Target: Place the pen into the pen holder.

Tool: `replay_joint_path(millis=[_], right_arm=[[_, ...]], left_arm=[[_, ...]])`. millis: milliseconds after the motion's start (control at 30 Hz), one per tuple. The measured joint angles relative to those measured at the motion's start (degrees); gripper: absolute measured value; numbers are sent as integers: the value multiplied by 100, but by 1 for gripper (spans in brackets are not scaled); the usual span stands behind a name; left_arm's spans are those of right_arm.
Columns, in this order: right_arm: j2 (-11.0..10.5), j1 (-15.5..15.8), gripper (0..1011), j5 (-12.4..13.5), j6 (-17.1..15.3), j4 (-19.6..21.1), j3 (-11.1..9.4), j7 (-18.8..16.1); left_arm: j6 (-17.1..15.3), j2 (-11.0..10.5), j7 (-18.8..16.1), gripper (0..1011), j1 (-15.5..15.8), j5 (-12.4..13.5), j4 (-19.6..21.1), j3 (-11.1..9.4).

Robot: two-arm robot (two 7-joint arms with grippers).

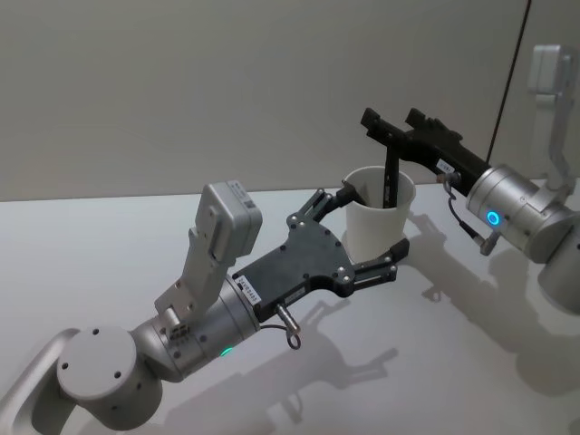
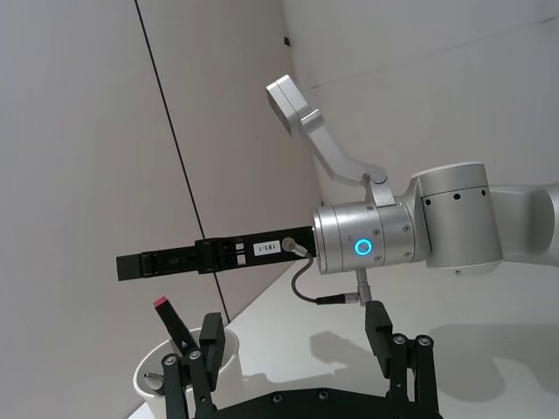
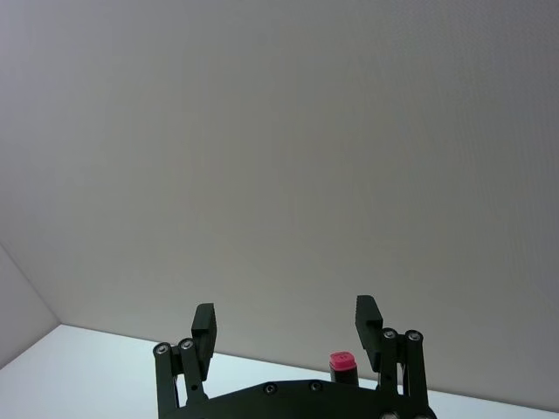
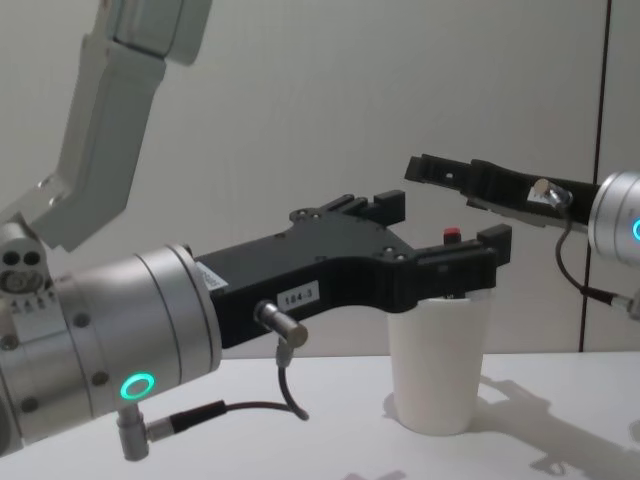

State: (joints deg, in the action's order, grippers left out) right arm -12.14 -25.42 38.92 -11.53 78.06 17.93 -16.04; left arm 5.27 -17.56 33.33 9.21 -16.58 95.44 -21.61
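Note:
The pen holder (image 1: 379, 222), a white paper cup, stands on the table; it also shows in the chest view (image 4: 440, 370) and in the left wrist view (image 2: 162, 371). The pen (image 1: 390, 181), black with a red top (image 4: 452, 235) (image 2: 162, 304), stands leaning inside it. My right gripper (image 1: 391, 118) (image 4: 425, 170) hovers open just over the pen's top. That red top (image 3: 342, 364) sits between the spread fingers, close to one of them. My left gripper (image 1: 373, 220) (image 2: 295, 327) (image 4: 445, 222) is open at the cup's rim height, the cup off to one side, beyond one finger; contact cannot be told.
A bare white table (image 1: 109, 236) stretches to my left and front. A plain wall with a dark vertical seam (image 1: 507, 82) stands behind. The two arms come close together over the cup.

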Motion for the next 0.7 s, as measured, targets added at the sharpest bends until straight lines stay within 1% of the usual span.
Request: replay_joint_path(millis=[367,700], right_arm=[[-15,9,1001,-33,24,23,1,-2],[-162,176,1001,-149,131,355,-60,180]], left_arm=[[0,0,0,1001,0,0,0,0],[0,0,0,1001,0,0,0,0]])
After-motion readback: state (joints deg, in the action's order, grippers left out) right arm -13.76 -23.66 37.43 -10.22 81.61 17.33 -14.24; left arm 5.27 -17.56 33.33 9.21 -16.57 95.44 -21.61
